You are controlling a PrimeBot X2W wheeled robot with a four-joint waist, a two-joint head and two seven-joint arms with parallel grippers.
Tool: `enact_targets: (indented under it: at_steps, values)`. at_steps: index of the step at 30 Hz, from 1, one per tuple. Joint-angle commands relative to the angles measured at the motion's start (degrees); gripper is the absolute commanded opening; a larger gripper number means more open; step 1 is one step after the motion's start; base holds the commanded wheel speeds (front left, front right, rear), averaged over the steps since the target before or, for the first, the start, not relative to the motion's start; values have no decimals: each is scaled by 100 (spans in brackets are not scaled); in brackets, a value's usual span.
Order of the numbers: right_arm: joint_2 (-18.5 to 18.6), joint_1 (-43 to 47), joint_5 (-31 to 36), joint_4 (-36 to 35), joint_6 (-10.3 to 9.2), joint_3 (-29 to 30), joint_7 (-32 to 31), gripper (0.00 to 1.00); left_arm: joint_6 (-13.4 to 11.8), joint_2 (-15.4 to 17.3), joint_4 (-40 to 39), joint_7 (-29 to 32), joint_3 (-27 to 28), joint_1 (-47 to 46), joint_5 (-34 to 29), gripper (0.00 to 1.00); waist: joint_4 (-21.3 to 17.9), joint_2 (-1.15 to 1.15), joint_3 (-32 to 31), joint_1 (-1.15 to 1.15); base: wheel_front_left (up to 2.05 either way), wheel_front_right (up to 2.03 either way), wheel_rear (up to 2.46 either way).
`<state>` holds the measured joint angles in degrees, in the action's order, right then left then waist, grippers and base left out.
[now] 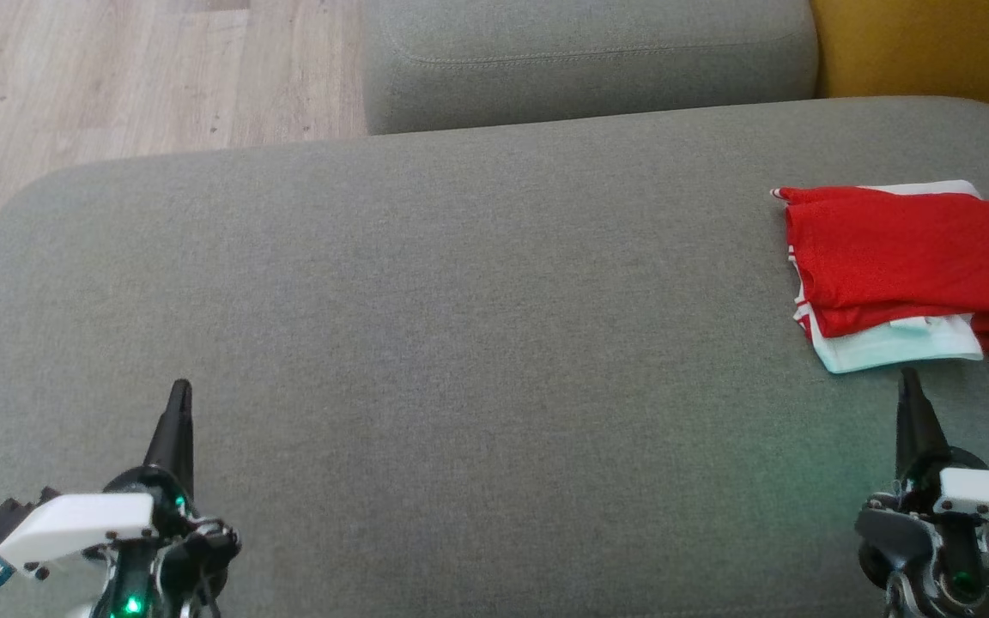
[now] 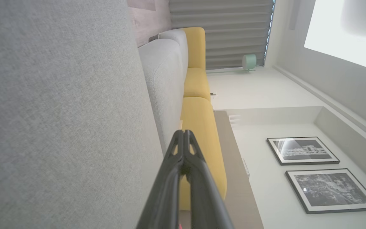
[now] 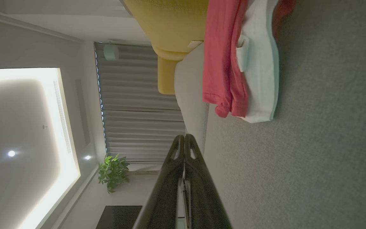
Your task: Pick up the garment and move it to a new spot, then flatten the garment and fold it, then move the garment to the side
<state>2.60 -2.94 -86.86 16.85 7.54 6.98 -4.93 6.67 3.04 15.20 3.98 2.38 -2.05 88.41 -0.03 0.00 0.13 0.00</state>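
Observation:
The garment (image 1: 907, 262), red with white parts, lies folded in a neat stack at the right end of the grey sofa seat (image 1: 460, 343). The right wrist view has the garment (image 3: 233, 60) just ahead of the fingers. My right gripper (image 1: 909, 378) is shut and empty, its tip a little short of the garment's near white edge. At the lower left, far from the garment, my left gripper (image 1: 179, 390) is also shut with nothing in it. Both pairs of fingers are pressed together in the wrist views, the left gripper (image 2: 184, 133) and the right gripper (image 3: 184, 137).
A second grey cushion (image 1: 589, 60) lies beyond the seat, with a yellow one (image 1: 932, 51) at the top right. Wooden floor (image 1: 117, 77) shows at the upper left. Wide bare seat stretches between the two grippers.

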Motion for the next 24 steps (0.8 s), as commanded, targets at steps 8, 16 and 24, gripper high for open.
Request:
enact_targets:
  at_steps: [8, 16, 24]
  values:
    - [28, -325, -530, -283, -5, -46, -156, 0, 81, 80, -119, 145, 282, -403, 485, 0, 3, 0, 5, 0, 0, 0, 0]
    - [28, -325, -530, -283, -5, -46, -156, 0, 81, 71, -119, 155, 296, -404, 474, 0, 3, 0, 5, 0, 0, 0, 0]
    - [28, -325, -530, -282, -5, -46, -156, 0, 81, 62, -119, 165, 308, -405, 463, 0, 3, 0, 5, 0, 0, 0, 0]
